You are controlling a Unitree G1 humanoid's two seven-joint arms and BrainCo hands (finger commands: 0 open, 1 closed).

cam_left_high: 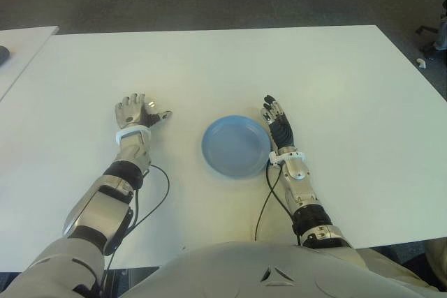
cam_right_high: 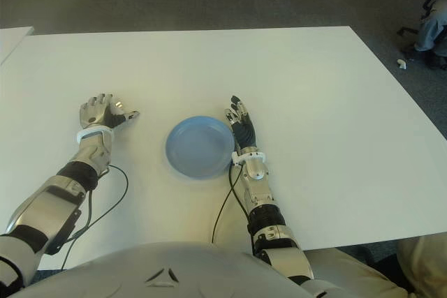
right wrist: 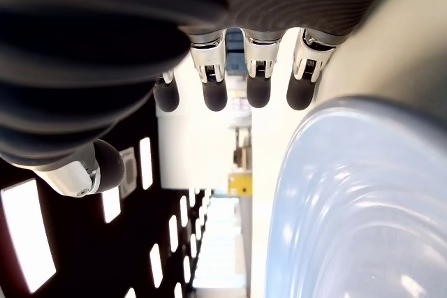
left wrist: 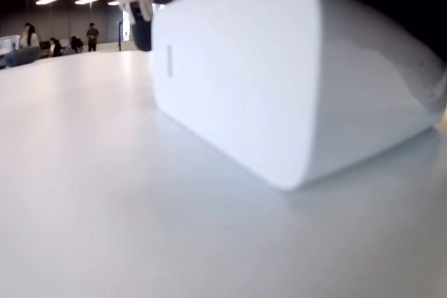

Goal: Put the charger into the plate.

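White charger, light blue plate, white table, silver and black right robot hand

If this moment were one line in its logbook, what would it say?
left hand: over charger, on table | plate: empty | right hand: open, right of plate

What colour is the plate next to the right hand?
Light blue, plain with no pattern. The plate shows best in the left eye view, just left of the right hand.
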